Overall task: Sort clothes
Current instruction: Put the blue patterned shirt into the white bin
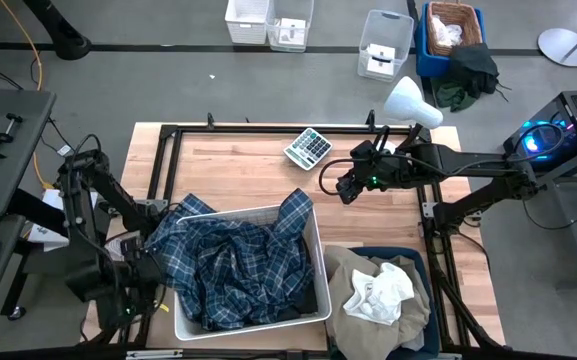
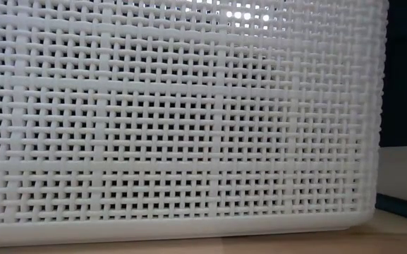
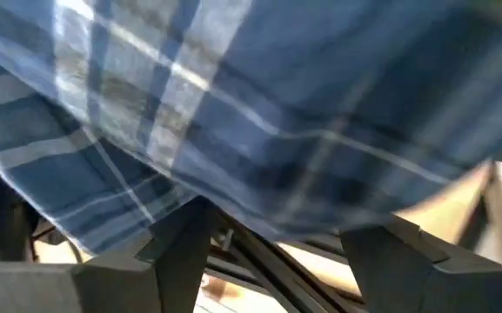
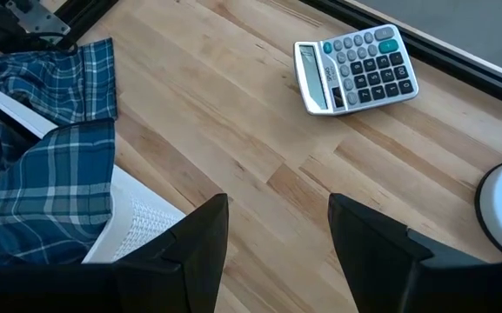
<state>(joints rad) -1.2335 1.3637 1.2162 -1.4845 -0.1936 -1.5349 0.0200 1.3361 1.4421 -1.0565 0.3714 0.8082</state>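
Note:
The blue-and-white plaid shirt (image 1: 233, 262) lies heaped in the white woven basket (image 1: 320, 262) and drapes over its left and far rims. A dark cloth (image 1: 286, 312) shows under it at the basket's near right. The beige khaki garment (image 1: 353, 285) and the white garment (image 1: 380, 292) lie in the blue bin (image 1: 420, 262) to the basket's right. My left gripper (image 1: 153, 265) is open at the basket's left near corner, with the shirt's draped part (image 3: 259, 104) just beyond its fingertips. My right gripper (image 1: 346, 187) is open and empty above bare table, past the basket's far right corner (image 4: 137, 217). My left gripper's open fingers (image 3: 181, 248) stand right under the plaid shirt's hanging edge (image 3: 155, 196), with nothing between them. I cannot tell whether they touch the cloth.
A calculator (image 1: 308, 147) lies on the far part of the table. A white cone-shaped object (image 1: 413, 103) stands at the far right corner. Black frame rails (image 1: 268, 130) run along the table's edges. The basket's woven wall (image 2: 189, 127) fills the low view.

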